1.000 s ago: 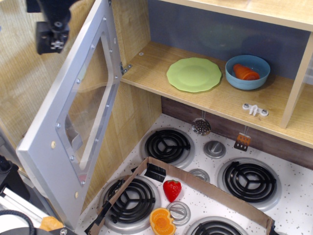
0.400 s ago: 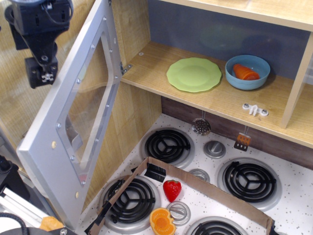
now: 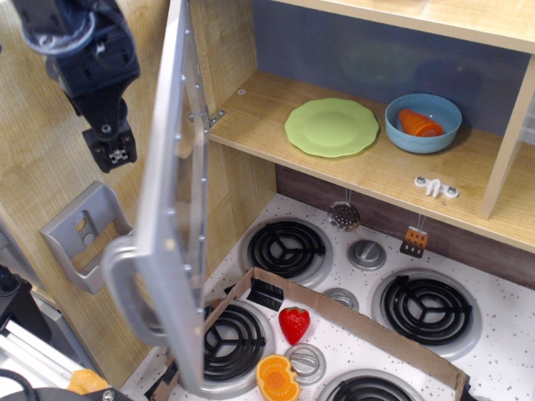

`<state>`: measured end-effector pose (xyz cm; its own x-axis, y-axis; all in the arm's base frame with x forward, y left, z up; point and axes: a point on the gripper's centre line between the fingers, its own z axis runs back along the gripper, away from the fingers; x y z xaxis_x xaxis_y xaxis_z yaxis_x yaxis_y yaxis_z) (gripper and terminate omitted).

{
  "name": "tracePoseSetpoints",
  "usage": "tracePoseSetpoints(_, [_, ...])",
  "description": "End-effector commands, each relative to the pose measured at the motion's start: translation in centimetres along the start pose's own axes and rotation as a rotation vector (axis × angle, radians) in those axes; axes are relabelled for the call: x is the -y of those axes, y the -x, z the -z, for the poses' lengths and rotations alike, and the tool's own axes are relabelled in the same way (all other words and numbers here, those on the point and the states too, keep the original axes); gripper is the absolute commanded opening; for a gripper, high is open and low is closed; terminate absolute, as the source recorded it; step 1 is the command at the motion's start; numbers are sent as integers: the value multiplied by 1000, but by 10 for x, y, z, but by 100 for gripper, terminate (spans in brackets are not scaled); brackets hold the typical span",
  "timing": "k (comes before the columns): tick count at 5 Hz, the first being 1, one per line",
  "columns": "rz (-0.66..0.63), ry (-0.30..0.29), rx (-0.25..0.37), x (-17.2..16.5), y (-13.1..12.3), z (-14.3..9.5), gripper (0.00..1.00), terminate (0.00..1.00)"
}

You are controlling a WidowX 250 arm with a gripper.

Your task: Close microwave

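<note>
The microwave is a wooden compartment whose silver-grey door stands open, hinged at its far edge near the top. I see the door almost edge-on, sticking out toward me. Its curved grey handle is on the near lower edge. My gripper is black and hangs at the upper left, on the outer side of the door, close to it. I cannot tell from here whether its fingers are open or shut. It holds nothing that I can see.
A green plate and a blue bowl holding an orange thing sit in the compartment. A small grey holder is on the left wooden wall. Below is a stove top with a cardboard strip, a toy strawberry and an orange piece.
My gripper has moved down and to the right. The door has swung from facing me wide open to nearly edge-on, and the handle and the wall holder now show.
</note>
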<state>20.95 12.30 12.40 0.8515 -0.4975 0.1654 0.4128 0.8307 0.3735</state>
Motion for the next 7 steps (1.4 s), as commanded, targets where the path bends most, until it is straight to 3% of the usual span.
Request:
tracePoseSetpoints(1, [0, -14, 206, -5, -37, 11, 100, 0])
tracePoseSetpoints(2, [1, -16, 269, -1, -51, 15, 100, 0])
tracePoseSetpoints(4, [-11, -13, 333, 16, -94, 26, 100, 0])
tracePoseSetpoints(6, [-2, 27, 331, 37, -137, 35, 100, 0])
tracePoseSetpoints(7, [3, 49, 322, 41, -145, 40, 100, 0])
